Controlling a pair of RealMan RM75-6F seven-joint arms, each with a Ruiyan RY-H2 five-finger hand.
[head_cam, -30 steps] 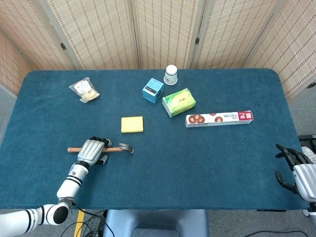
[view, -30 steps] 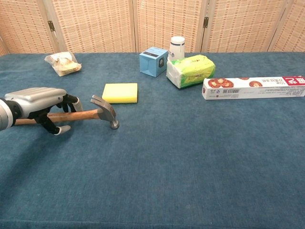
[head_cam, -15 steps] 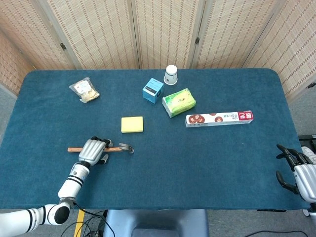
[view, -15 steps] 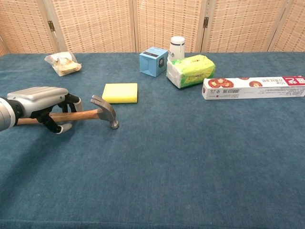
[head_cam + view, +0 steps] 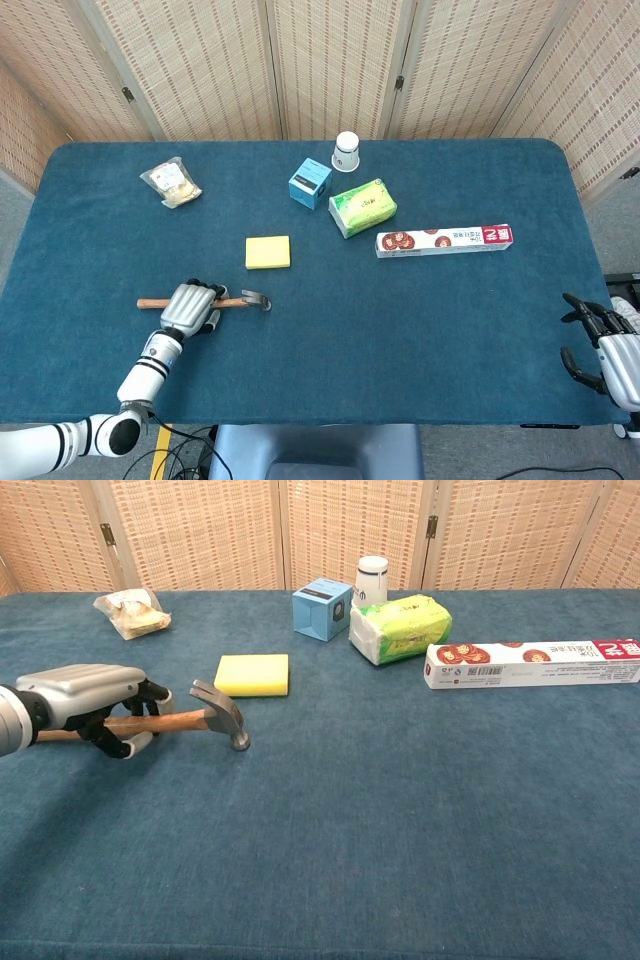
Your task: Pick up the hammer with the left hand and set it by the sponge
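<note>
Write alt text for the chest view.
The robot's left hand wraps the wooden handle of a hammer lying on a blue table, just in front of a yellow sponge. Boxes, a cup and a snack bag sit further back.

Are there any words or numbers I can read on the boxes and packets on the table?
None can be read.
Long red and white box: print and a barcode show, too small and blurred.
Blue box: a dark panel, no legible text.
Green packet: pattern only, blurred.
White cup: dark mark, unreadable.
Clear bag: nothing legible.
</note>
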